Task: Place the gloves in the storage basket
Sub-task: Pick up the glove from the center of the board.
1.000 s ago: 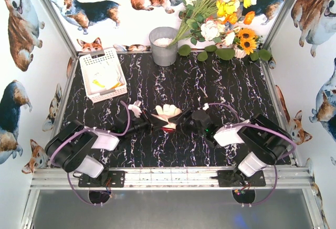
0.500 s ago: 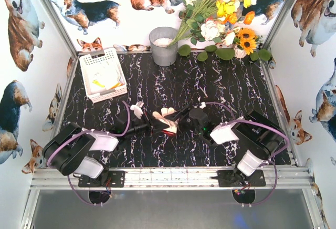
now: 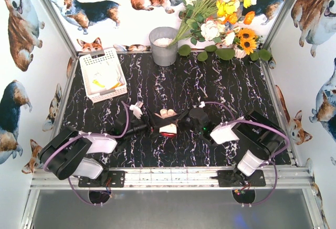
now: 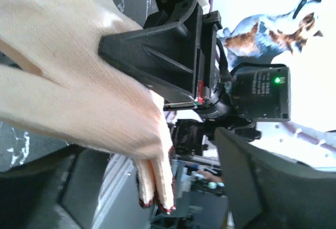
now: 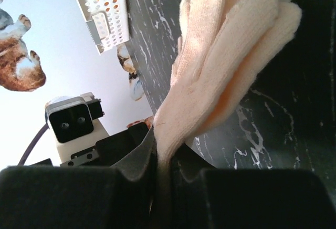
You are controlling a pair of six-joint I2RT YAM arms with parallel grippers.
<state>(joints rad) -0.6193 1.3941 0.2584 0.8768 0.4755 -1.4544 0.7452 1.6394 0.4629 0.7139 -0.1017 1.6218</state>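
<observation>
One white glove (image 3: 168,114) w/ a red-edged cuff is held over the middle of the surface (image 3: 226,87), btwn the two tools and well apart from the storage basket (image 3: 88,61) at the far-left corner. Can't tell if it touches the marble top. R tool (image 5: 160,172) is clamped on it: its wrist view shows the knit pinched flat btwn both jaws, w/ the glove's fingers fanning out beyond them. L tool (image 3: 155,124) is at the glove's other side, jaws spread wide, cuff end hanging btwn them unsqueezed. In the L wrist view, R tool's black finger (image 4: 157,61) lies across the palm. Storage basket already holds other gloves (image 3: 105,76), white and yellow. Grey bucket (image 3: 164,48) stands at the far edge, flowers (image 3: 218,8) just beside it on the right.
</observation>
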